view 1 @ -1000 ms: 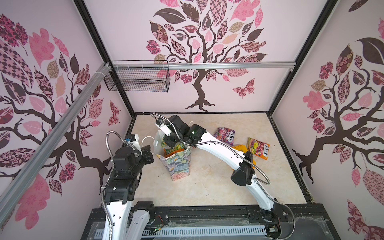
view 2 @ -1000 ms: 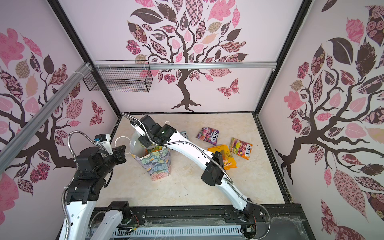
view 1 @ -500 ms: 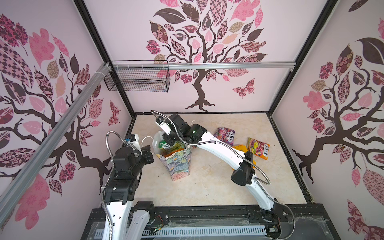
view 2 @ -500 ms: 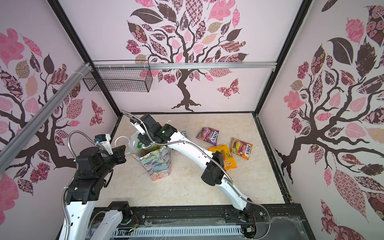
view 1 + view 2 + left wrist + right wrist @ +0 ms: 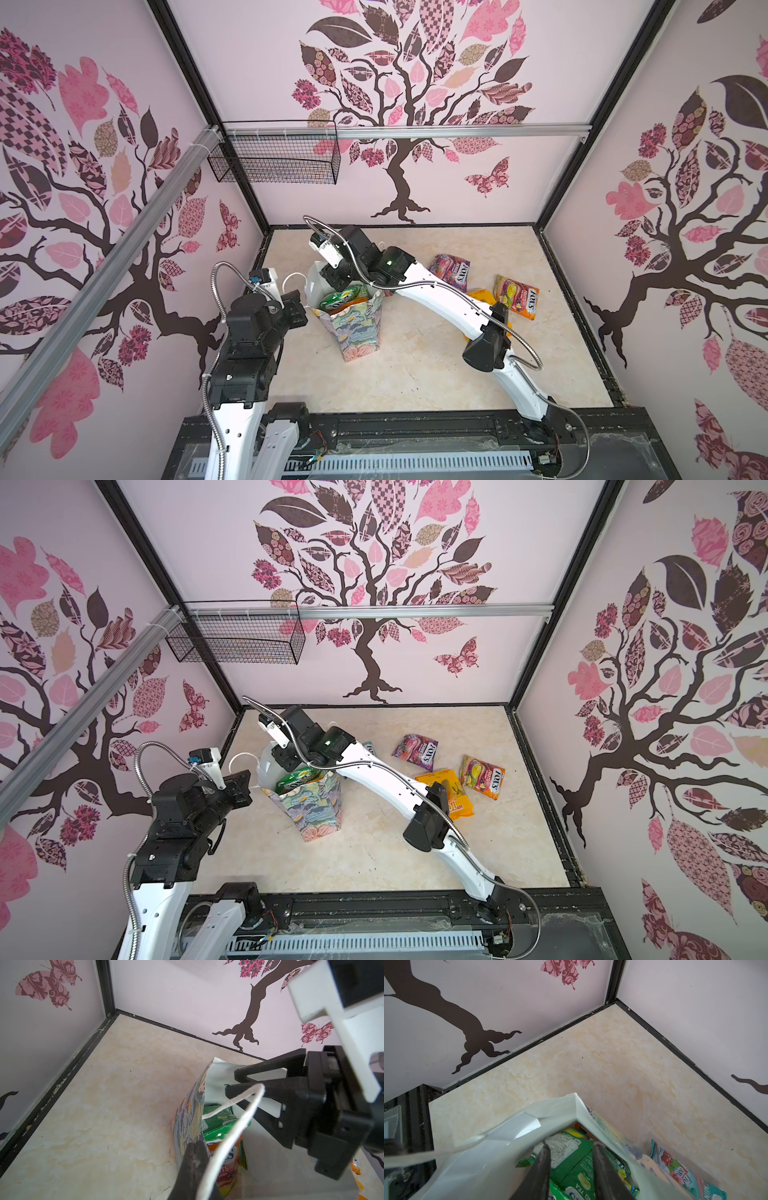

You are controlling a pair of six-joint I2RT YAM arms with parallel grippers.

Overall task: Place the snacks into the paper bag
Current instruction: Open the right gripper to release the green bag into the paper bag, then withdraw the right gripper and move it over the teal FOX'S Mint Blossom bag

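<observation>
Behind the right arm (image 5: 374,777), a seemingly teal snack (image 5: 368,746) peeks out.

Pale pink walls (image 5: 257,75) on 3 sides w/ dark tree decals (image 5: 399,183) & butterflies (image 5: 486,178). Floor (image 5: 415,365) beige, marbled. Alu rail (image 5: 457,131) across back wall; black wire basket (image 5: 274,160) hangs off it nr left corner. Light even, soft.

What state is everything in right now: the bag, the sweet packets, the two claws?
bag: upright, mouth open, pouches inside.
green pouch: in the bag, near the top.
purple pouch: flat on the table.
orange pouch: on the table, partly under the right arm.
rightmost pouch: flat on the table.
teal pouch: on the table beside the bag.
left gripper: shut on the bag's rim.
right gripper: open, over the green pouch.
</observation>
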